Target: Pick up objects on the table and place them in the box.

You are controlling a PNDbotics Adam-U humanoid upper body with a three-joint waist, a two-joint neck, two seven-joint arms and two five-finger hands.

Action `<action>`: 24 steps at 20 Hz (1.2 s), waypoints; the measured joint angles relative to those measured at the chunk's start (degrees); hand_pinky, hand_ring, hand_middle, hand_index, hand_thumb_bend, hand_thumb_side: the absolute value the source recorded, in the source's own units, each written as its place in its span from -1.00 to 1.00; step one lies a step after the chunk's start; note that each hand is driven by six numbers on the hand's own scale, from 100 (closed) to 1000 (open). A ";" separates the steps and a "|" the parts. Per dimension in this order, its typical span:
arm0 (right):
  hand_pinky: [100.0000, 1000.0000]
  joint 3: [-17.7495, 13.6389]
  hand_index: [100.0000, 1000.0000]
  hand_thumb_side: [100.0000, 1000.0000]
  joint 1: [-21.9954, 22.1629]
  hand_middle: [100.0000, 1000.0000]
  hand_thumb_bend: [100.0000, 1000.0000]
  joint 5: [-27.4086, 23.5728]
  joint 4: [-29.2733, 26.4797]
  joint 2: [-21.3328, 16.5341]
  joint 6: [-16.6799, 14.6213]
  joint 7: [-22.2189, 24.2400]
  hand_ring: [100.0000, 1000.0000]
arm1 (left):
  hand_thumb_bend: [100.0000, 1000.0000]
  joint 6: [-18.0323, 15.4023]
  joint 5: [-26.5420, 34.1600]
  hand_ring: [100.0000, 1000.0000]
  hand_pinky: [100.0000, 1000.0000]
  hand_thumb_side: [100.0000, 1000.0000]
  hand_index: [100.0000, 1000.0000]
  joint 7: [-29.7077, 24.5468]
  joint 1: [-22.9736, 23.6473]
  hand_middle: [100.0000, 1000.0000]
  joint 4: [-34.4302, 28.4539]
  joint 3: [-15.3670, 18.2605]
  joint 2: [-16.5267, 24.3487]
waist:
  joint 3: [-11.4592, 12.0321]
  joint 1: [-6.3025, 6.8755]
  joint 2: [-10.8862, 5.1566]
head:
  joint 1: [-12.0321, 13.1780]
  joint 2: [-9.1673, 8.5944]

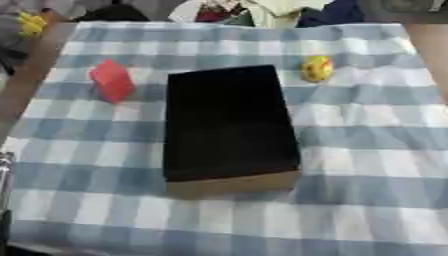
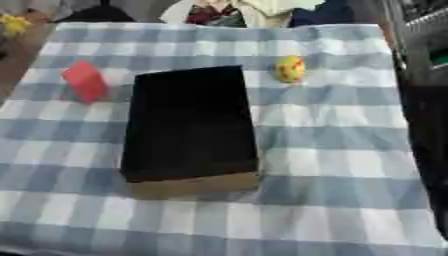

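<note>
Neither the left hand nor the right hand shows its fingers in either view, so I cannot tell how far open they are or whether they hold or touch anything. A thin silver and black sliver (image 1: 4, 172) stands at the picture's edge, well left of the box's near end. A broad dark band (image 2: 425, 130) runs down the edge well right of the box. Either may be part of an arm, but this is too blurred to say.

The box (image 1: 229, 120) lies in the middle, a long rectangular shape with its short sides near and far. Its inside is a flat, matt black, with nothing to be made out in it. The near wall is plain brown, like cardboard.

Left of the box's far end, a little apart from it, sits a red block (image 1: 112, 80). It is angular, with flat faces, and stands tilted. Just right of the box's far right corner, also apart from it, sits a small yellow rounded thing (image 1: 318, 68) with a reddish patch on it.

Under the box and both objects lies a checked cloth (image 1: 367, 150) in pale blue and white squares, soft and slightly rumpled to the right of the box. The brown worktop (image 1: 24, 87) shows bare beyond the cloth, left of the box.
</note>
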 measured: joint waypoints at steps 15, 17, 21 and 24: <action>0.83 2.28 0.77 1.00 -14.64 0.70 -1.00 15.13 29.24 6.21 -10.53 0.81 0.81 | -0.76 -0.14 0.00 0.24 0.02 0.71 0.57 -0.43 0.01 0.33 0.00 -0.34 0.00 | 0.43 0.48 0.82 | -3.22 -3.30; 0.84 1.63 0.77 1.00 -15.26 0.72 -1.00 16.89 32.13 7.01 -11.22 0.55 0.82 | -0.76 -0.20 0.00 0.24 0.02 0.71 0.57 -0.50 0.01 0.33 0.00 -0.35 -0.01 | 0.45 0.52 0.84 | -3.37 -3.44; 0.86 0.17 0.77 1.00 -16.26 0.74 -0.91 21.27 36.83 8.11 -12.37 0.50 0.83 | -0.76 -0.23 0.02 0.24 0.02 0.71 0.57 -0.58 0.00 0.33 0.00 -0.36 -0.01 | 0.49 0.54 0.85 | -3.48 -3.78; 0.88 -0.96 0.81 1.00 -16.63 0.76 -0.66 24.44 39.41 8.64 -13.21 1.15 0.85 | -0.76 -0.27 0.03 0.24 0.02 0.71 0.57 -0.65 0.00 0.33 0.00 -0.36 -0.01 | 0.58 0.55 0.85 | -3.50 -3.79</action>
